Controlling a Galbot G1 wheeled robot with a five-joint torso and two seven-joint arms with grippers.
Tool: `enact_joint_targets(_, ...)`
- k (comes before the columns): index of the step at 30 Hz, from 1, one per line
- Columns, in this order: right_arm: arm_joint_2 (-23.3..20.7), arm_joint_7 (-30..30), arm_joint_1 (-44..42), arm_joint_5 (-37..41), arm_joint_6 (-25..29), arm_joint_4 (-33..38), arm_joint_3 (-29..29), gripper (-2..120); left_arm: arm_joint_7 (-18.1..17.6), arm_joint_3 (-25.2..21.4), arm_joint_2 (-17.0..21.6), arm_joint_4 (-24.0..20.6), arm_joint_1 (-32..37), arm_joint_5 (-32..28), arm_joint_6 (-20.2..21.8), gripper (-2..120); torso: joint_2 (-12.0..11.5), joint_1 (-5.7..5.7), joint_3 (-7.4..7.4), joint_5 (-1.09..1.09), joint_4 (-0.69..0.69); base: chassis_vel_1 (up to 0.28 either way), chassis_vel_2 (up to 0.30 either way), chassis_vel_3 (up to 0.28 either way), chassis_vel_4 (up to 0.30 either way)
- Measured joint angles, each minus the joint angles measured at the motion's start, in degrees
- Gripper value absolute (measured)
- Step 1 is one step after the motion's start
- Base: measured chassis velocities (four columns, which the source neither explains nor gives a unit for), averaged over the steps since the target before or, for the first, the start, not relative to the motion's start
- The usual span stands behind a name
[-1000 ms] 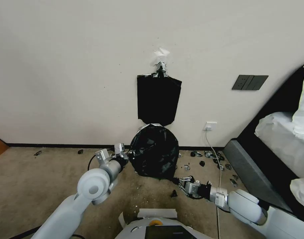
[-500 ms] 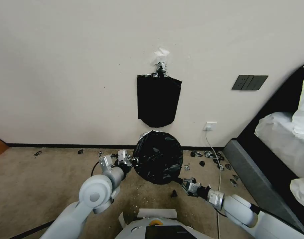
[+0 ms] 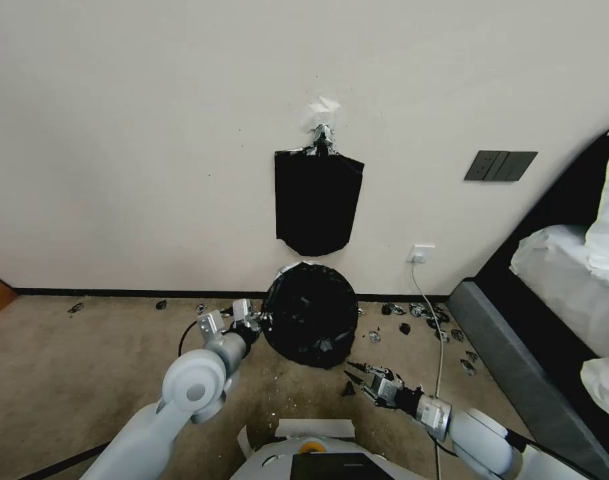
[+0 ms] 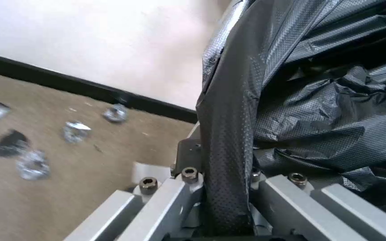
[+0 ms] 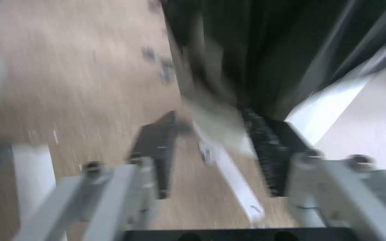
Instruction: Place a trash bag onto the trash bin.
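Thin, glossy, crinkled black plastic trash bag (image 3: 310,313) on the carpet floor (image 3: 71,360) against the cream wall (image 3: 151,133).
The left end effector (image 3: 256,324) is clamped on the bag's left edge (image 4: 226,140); the right end effector (image 3: 353,374) hangs with fingers spread apart, holding nothing, just below the bag. No writing is readable.

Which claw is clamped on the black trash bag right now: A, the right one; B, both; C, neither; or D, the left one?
D: the left claw pinches a fold of the trash bag, while the right claw is open above the carpet, apart from the bag.
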Motion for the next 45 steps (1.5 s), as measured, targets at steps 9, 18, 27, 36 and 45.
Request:
enact_joint_targets(9,-3.3,-0.2,-3.8,19.5,-7.0,15.7,9.5,82,7.5,-0.4,2.0,3.4,0.9,8.9,-0.9,1,0.0,0.0,0.0,-0.03,0.0,0.0,0.0,0.0,0.0)
enact_joint_targets(18,-6.1,8.7,25.0,69.4,-28.9,18.0,9.9,100,21.7,1.8,5.4,3.6,3.6,18.3,-3.1,1,0.0,0.0,0.0,0.0,0.02,0.0,0.0,0.0,0.0)
enact_joint_targets(27,-8.3,5.8,42.3,89.9,-39.3,6.8,4.1,100,32.2,1.8,8.3,2.4,5.7,21.7,-6.3,1,0.0,0.0,0.0,0.0,0.0,0.0,0.0,0.0,0.0)
enact_joint_targets(36,-9.3,0.9,43.5,85.5,-42.8,1.3,-0.4,96,34.1,1.8,8.7,2.2,5.7,22.1,-8.1,1,0.0,0.0,0.01,0.02,-0.01,0.0,0.0,0.0,0.0)
enact_joint_targets(45,-7.8,1.7,44.7,87.1,-42.4,0.4,-0.4,66,35.1,1.7,8.8,1.5,6.0,23.1,-8.9,1,0.0,0.0,0.0,-0.01,0.0,0.0,0.0,0.0,0.0)
